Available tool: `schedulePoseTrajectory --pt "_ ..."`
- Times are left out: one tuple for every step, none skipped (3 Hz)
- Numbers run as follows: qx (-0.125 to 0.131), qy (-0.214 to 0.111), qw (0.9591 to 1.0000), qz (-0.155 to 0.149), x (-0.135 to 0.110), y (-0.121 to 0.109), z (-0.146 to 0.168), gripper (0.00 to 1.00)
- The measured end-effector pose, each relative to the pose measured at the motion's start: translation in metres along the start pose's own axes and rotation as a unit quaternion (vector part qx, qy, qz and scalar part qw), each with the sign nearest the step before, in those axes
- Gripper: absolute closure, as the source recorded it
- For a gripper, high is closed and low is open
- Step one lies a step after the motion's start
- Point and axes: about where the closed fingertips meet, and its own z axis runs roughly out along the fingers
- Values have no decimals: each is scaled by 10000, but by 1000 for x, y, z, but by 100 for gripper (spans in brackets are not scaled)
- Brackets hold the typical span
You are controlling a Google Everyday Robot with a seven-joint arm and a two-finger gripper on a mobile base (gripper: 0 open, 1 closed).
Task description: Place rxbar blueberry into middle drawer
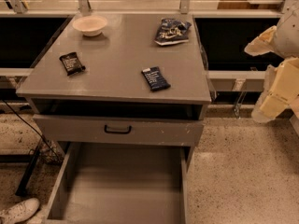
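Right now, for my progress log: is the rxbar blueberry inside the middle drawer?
No, the rxbar blueberry lies on the cabinet top above the open middle drawer; the end effector hangs far right.
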Motion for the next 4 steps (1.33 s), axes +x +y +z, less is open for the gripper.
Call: schedulePoseTrajectory --pt "1 2 10000 0 0 0 0 0" --pt "368 624 9974 34 -2 -2 7 0" --pt "659 1096 9918 33 -3 -1 9 0" --pt "714 1076 9916 22 -4 -5 8 0"
